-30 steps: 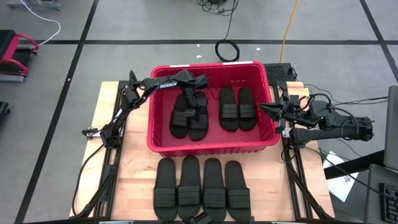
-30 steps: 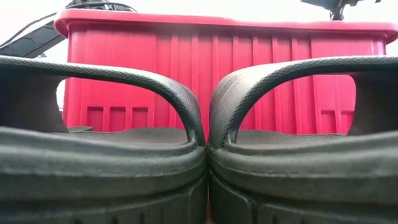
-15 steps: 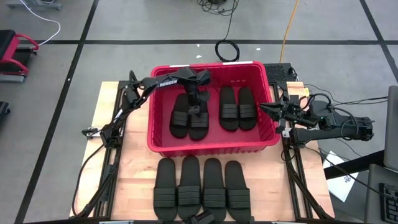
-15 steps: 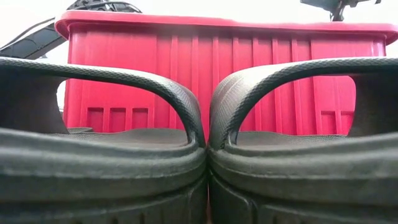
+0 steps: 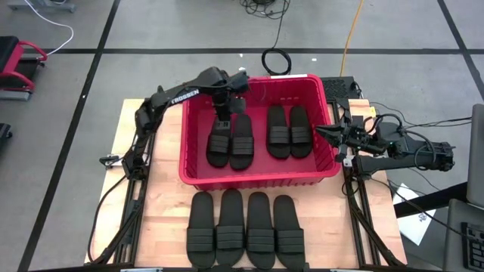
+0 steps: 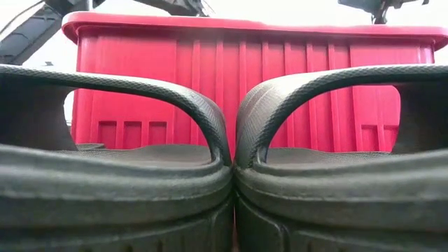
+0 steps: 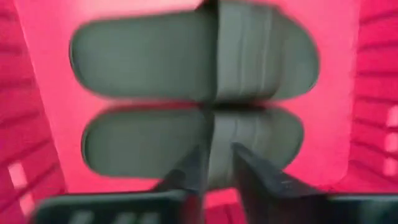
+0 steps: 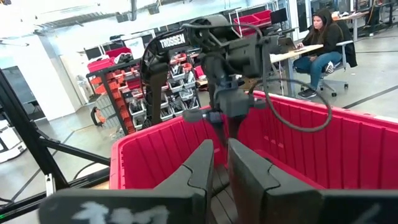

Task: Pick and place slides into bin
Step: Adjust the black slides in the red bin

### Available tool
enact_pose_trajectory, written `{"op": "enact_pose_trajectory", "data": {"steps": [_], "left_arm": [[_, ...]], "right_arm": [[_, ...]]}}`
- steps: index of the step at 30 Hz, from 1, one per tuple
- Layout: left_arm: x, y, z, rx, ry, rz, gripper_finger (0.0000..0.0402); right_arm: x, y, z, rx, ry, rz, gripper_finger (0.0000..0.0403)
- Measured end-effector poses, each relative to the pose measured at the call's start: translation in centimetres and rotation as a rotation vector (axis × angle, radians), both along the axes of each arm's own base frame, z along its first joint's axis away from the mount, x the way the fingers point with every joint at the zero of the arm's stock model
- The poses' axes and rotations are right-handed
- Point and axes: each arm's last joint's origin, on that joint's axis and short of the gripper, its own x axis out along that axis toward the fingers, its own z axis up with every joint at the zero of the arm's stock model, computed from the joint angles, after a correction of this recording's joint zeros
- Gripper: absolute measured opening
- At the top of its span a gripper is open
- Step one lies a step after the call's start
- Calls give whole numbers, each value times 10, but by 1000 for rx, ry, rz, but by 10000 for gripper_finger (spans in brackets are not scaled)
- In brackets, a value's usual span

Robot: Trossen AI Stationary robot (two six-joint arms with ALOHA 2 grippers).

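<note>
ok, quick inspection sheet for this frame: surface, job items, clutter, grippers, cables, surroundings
Surface: wooden table, bare at the sides.
Job's things: red bin holds four slides as two side-by-side pairs; four more slides lie in a row in front of it.
Clutter: nothing seen.
Grippers: left gripper over the bin's left pair, empty, fingers nearly together; right gripper parked at the bin's right wall, slightly open, empty.
Cables: coiled black cable and yellow cord on the floor.
Surroundings: seated person at a desk, parts shelving.
</note>
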Motion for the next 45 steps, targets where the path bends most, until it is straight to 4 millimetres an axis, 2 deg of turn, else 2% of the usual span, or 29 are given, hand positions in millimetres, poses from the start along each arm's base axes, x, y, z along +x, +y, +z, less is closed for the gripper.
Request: {"op": "enact_pose_trajectory", "data": {"steps": [1, 3, 7, 12, 21, 27, 33, 36, 40, 45], "left_arm": [[-3, -1, -4, -7, 21, 4, 35], [-13, -6, -11, -37, 84, 19, 14], [-24, -12, -31, -22, 250, 34, 6], [-38, -20, -43, -62, 326, 77, 4], [-45, -30, -87, -170, 461, 103, 2], [-43, -34, -101, -185, 424, 62, 2], [-37, -32, -104, -162, 352, 56, 2], [-37, -32, -104, -162, 354, 47, 1], [-37, -32, -104, -161, 353, 44, 2], [-36, -31, -104, -162, 336, 40, 1]], "right_arm": [[0, 0, 0, 0, 3, 0, 41], [0, 0, -1, -4, 8, 0, 41], [0, 0, -1, -25, 15, 0, 41], [0, 0, -1, -29, 18, 0, 41], [0, 0, -1, -29, 25, 0, 41], [0, 0, -1, -27, 21, 0, 41], [0, 0, -4, -52, 58, -19, 41], [0, -3, -8, -63, 107, -100, 36], [1, -6, -13, -117, 202, -241, 9], [1, -14, -11, -198, 297, -589, 5]]}}
